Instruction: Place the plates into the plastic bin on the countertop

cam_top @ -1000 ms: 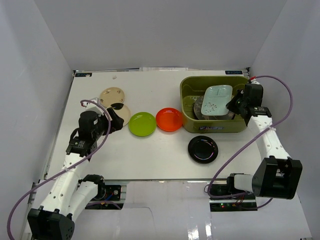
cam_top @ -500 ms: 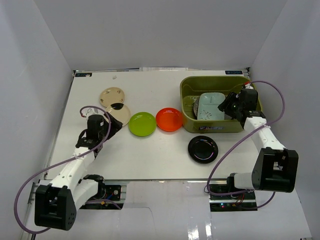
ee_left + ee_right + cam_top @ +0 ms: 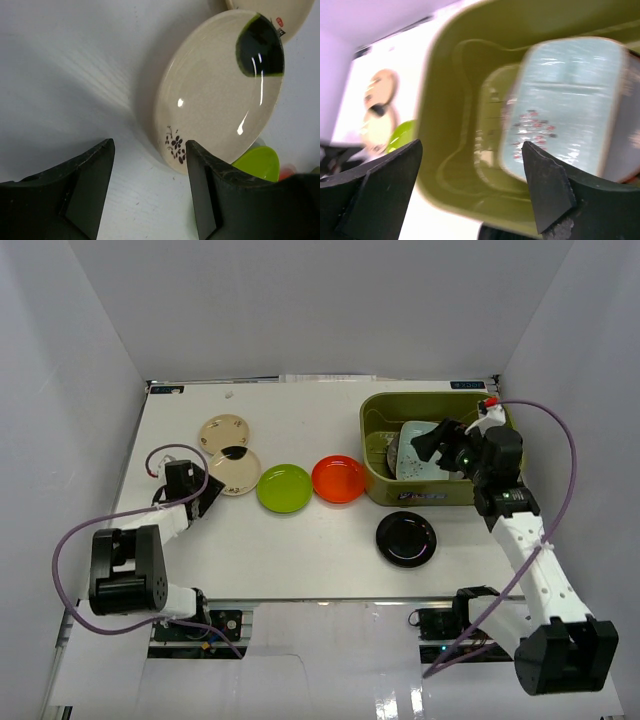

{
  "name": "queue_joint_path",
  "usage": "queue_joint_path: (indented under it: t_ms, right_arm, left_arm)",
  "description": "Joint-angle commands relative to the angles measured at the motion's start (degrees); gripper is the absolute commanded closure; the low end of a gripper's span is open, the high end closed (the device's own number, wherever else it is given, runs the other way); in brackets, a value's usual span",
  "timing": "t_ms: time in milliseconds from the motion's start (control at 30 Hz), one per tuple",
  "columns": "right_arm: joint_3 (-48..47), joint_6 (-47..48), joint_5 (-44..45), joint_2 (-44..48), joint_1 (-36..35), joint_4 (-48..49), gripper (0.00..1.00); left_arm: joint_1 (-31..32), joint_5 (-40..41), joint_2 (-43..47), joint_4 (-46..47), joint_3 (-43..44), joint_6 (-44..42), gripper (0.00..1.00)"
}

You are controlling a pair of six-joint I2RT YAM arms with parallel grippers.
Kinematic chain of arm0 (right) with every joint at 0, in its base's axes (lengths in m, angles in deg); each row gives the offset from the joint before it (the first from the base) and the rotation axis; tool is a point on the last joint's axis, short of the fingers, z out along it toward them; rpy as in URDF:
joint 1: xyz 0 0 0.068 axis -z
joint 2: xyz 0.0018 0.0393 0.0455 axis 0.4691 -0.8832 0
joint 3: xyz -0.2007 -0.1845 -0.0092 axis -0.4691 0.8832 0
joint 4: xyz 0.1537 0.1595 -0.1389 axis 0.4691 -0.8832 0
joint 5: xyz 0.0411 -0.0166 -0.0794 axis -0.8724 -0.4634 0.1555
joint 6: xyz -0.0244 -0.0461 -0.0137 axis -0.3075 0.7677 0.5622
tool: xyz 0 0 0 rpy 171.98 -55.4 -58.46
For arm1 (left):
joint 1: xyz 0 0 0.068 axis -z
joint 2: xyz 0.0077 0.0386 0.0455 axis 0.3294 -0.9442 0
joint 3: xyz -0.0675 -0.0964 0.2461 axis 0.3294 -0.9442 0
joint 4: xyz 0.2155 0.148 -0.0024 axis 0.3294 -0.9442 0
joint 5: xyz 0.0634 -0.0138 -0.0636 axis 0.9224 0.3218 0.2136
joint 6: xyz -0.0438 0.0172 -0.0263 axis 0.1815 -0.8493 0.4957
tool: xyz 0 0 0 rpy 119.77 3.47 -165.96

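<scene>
A white desk [image 3: 300,410] is seen enclosed by pale walls. An olive-green bin [image 3: 425,496] is set at its far right. Inside the bin, a mint plate [image 3: 415,452] with rounded corners is laid over a round dish [image 3: 489,117], most of which is hidden. A black plate [image 3: 406,538] is placed on the desk just on the near side of the bin.

A row is formed to the left of the bin by an orange-red plate [image 3: 338,479], a lime-green plate [image 3: 284,487] and a cream plate [image 3: 236,471] marked with a dark patch. The orange-red and lime-green plates are set just beside each other. A beige plate [image 3: 225,430] is found close against the far side of the cream plate; whether the two touch cannot be told.

The left fingers [image 3: 90,190] are held apart low over the desk, at the left of the cream plate. Nothing is gripped, and bare desk and part of the cream plate's rim are seen in the gap. The cream plate's rim is just beside one fingertip, though contact cannot be confirmed.

The right fingers [image 3: 385,190] are spread wide above the bin, over the mint plate. Nothing is held between them.
</scene>
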Motion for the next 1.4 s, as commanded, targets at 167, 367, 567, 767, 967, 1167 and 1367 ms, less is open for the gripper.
queue_joint_path:
  t_ms: [167,367,567,767,967,1167,1367]
  right_arm:
    - [9.77,-0.48,5.73,11.52,-22.19,3.85,0.25]
    - [13.29,0.66,15.51,10.64,-39.69,3.41,0.27]
    - [13.99,0.13,18.34,10.90,-42.70,2.09,0.26]
    - [14.61,0.14,20.88,15.30,-42.79,-3.61,0.30]
    - [17.60,-5.13,26.77,24.43,-42.79,-7.91,0.51]
    - [10.75,-5.32,32.83,32.61,-42.79,-16.79,0.92]
    - [8.81,-6.28,34.33,38.84,-42.79,-24.88,0.92]
  left_arm:
    - [-1.48,-3.11,-8.78,7.14,5.73,-1.34,0.49]
    - [-1.75,-1.35,-12.05,6.35,8.72,-2.22,0.95]
    - [-1.92,0.59,-5.56,3.71,7.93,-3.18,1.00]
    - [-1.66,-6.59,13.77,1.08,5.03,-4.15,1.00]
    - [8.22,-13.84,21.35,-3.92,12.81,-2.48,1.00]
    - [30.98,-7.51,11.79,-6.74,29.09,-4.85,1.00]
    - [45.78,-1.35,-7.28,-8.24,46.75,-8.98,1.00]
